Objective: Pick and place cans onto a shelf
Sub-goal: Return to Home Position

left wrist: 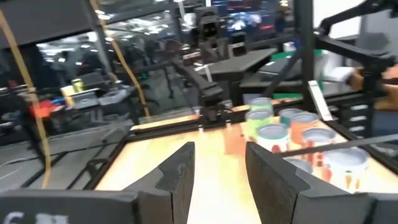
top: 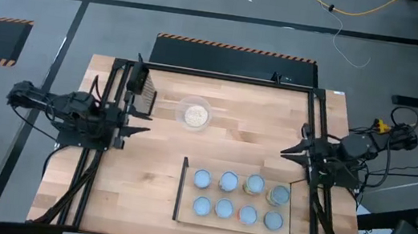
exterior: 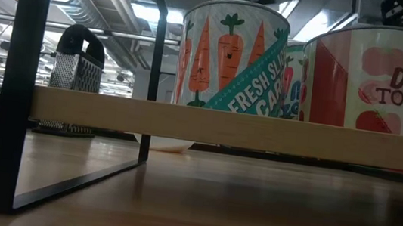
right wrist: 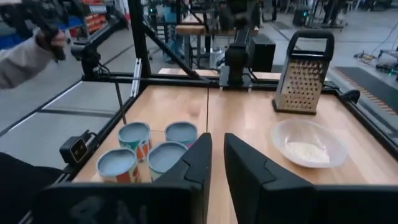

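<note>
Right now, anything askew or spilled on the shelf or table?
Minor only: the end can of the shelf row nearer the bowl, on the right arm's side, sits out of line, shifted toward the other row. The other seven cans stand in two tidy rows. Nothing spilled or tipped.

In the low view, the carrot-printed can (exterior: 231,55) on the shelf (exterior: 185,122) carries a slanted teal band with white capitals reading "FRESH SLI" and, below that, "CAR"; both words are cut off by the can's curve. The red-and-white can (exterior: 366,75) beside it shows dark red letters "Di" above "TOM", the rest hidden. No other writing can be read in any view.
</note>
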